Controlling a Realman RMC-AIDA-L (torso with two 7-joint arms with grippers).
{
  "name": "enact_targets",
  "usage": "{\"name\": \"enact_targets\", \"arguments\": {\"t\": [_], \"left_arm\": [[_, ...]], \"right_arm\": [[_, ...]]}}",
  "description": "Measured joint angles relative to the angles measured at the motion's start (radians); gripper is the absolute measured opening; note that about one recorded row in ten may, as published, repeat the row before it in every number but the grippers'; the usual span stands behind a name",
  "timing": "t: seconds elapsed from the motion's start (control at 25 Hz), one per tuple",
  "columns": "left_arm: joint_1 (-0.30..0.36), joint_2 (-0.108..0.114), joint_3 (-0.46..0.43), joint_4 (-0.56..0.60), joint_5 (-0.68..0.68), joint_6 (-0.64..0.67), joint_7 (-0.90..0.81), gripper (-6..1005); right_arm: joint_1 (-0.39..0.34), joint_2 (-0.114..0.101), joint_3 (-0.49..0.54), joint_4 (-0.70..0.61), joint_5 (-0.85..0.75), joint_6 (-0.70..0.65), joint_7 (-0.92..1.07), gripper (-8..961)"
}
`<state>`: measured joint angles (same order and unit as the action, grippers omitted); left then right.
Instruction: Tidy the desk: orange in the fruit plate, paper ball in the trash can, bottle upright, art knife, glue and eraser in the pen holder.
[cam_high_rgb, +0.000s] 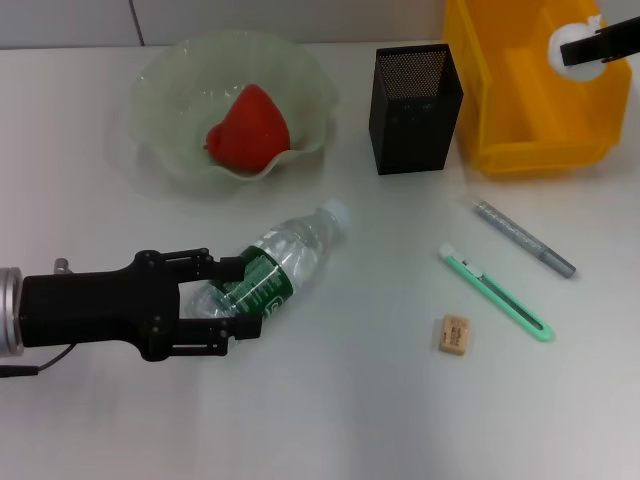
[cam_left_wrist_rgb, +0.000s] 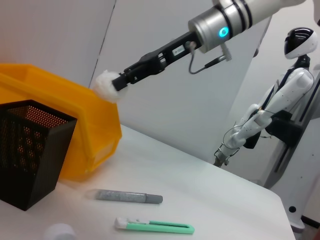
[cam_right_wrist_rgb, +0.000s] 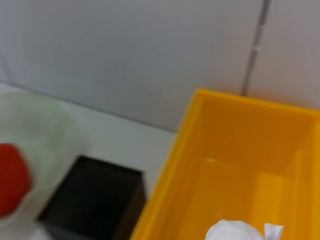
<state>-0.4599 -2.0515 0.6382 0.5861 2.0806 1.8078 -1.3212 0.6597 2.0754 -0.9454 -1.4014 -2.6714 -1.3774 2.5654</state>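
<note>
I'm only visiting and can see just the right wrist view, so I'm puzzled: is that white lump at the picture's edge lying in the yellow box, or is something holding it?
Observer: It's held. The right gripper has its fingers shut on the paper ball, above the yellow bin.
Operator: And the other arm?
Observer: The left gripper is at a bottle that lies on its side, nearer the robot.
Operator: Anything else lying about?
Observer: An art knife, a glue stick and an eraser lie on the table, outside the pen holder.
</note>
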Motion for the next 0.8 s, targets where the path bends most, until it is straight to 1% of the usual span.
{"name": "enact_targets", "arguments": {"t": [0.2,0.32,0.44,0.48,0.52,0.6,0.64,0.68,0.72,0.76,0.8], "left_arm": [[0.0,0.0,0.0,0.0,0.0,-0.001,-0.005,784],[0.003,0.0,-0.011,0.0,-0.001,0.001,-0.014,784],[0.003,0.002,-0.019,0.0,-0.002,0.006,-0.021,784],[0.001,0.003,-0.02,0.0,-0.002,0.007,-0.025,784],[0.0,0.003,-0.021,0.002,-0.002,0.008,-0.029,784],[0.0,0.003,-0.021,0.005,-0.002,0.008,-0.03,784],[-0.001,0.004,-0.021,0.007,-0.002,0.008,-0.033,784],[-0.003,0.004,-0.022,0.01,-0.004,0.008,-0.041,784],[-0.008,0.004,-0.022,0.012,-0.006,0.008,-0.057,784],[-0.008,0.004,-0.022,0.012,-0.006,0.008,-0.057,784],[-0.012,0.005,-0.022,0.014,-0.006,0.008,-0.063,784]], "right_arm": [[0.0,0.004,-0.028,0.09,0.002,0.147,0.003,476],[-0.004,0.005,-0.035,0.122,0.02,0.186,0.0,485],[-0.006,0.005,-0.035,0.125,0.021,0.191,-0.001,494],[-0.007,0.005,-0.035,0.126,0.022,0.192,-0.004,497],[-0.013,0.005,-0.034,0.125,0.038,0.189,-0.012,708],[-0.019,0.005,-0.034,0.123,0.055,0.182,-0.019,711],[-0.032,0.005,-0.032,0.11,0.089,0.164,-0.035,712],[-0.049,0.004,-0.029,0.093,0.135,0.137,-0.056,714],[-0.088,0.001,-0.016,0.057,0.263,0.059,-0.113,715],[-0.088,0.001,-0.016,0.057,0.263,0.059,-0.113,717],[-0.105,-0.002,-0.008,0.046,0.32,0.021,-0.141,718]]}}
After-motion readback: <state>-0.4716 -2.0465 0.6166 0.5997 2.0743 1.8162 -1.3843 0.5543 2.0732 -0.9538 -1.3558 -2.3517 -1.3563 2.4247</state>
